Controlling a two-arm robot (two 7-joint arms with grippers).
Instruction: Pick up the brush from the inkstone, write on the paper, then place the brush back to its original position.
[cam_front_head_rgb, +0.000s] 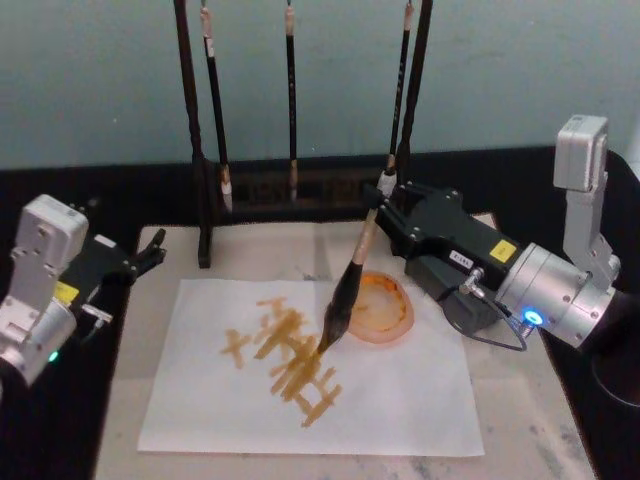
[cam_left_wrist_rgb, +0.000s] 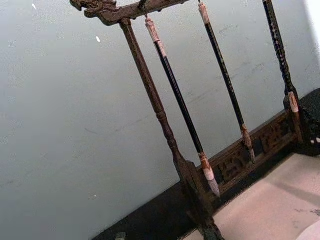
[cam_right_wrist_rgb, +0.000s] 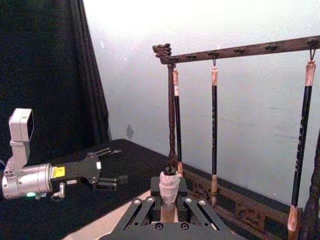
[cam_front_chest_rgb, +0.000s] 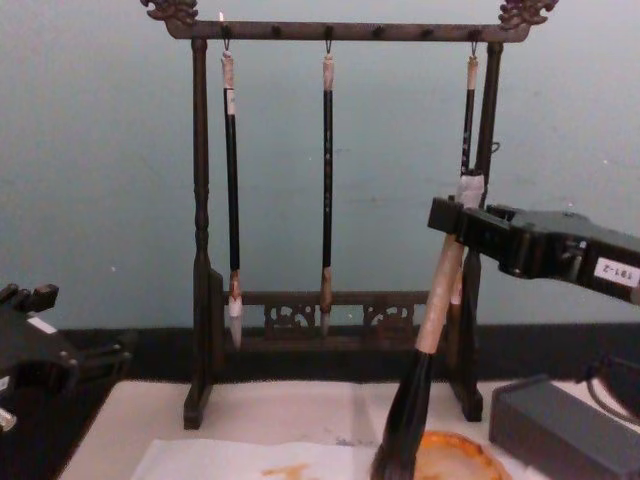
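Observation:
The brush (cam_front_head_rgb: 352, 272) slants down to the left, its pale handle top in my right gripper (cam_front_head_rgb: 382, 198), which is shut on it. Its dark bristle tip rests on the paper (cam_front_head_rgb: 200, 400), at the right end of the orange-yellow strokes. The round orange inkstone (cam_front_head_rgb: 385, 310) lies on the paper just right of the tip. The chest view shows the brush (cam_front_chest_rgb: 432, 318) slanting down from the right gripper (cam_front_chest_rgb: 458, 222) to the left of the inkstone (cam_front_chest_rgb: 455, 460). The brush's handle end (cam_right_wrist_rgb: 168, 186) sits between the fingers in the right wrist view. My left gripper (cam_front_head_rgb: 150, 252) is parked at the far left, open.
A dark wooden rack (cam_front_head_rgb: 195, 150) with three thin hanging brushes (cam_front_head_rgb: 291, 110) stands behind the paper. A cream felt mat (cam_front_head_rgb: 520, 420) lies under the sheet, on black cloth. A dark box (cam_front_chest_rgb: 560, 430) sits at the right of the inkstone.

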